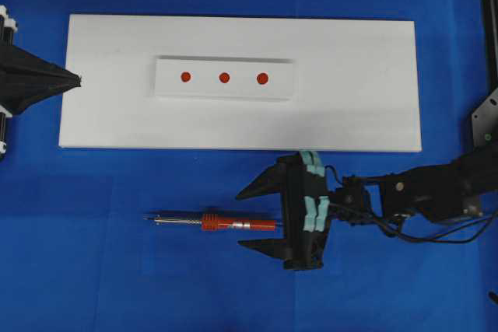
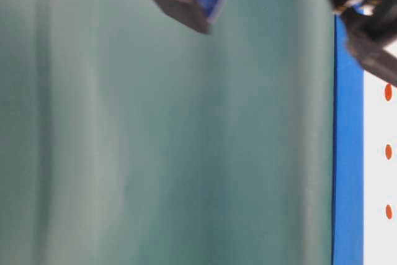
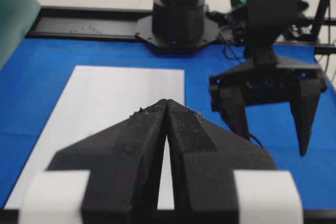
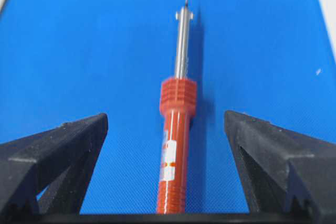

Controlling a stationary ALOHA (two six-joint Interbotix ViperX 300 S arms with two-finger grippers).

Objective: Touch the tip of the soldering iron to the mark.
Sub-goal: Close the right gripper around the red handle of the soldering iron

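Note:
The soldering iron (image 1: 214, 223) lies flat on the blue mat in front of the white board, its silver tip pointing left. My right gripper (image 1: 244, 218) is open and straddles its red-orange handle (image 4: 176, 145), a finger on each side, neither touching it. Three red marks (image 1: 224, 78) sit in a row on a raised white strip (image 1: 280, 87) in the middle of the board. My left gripper (image 1: 78, 79) is shut on nothing, with its tips (image 3: 166, 102) at the board's left edge.
The white board (image 1: 350, 114) lies across the far half of the blue mat. A blurred green surface (image 2: 155, 141) fills most of the table-level view. The right arm's base (image 3: 178, 19) stands beyond the board in the left wrist view.

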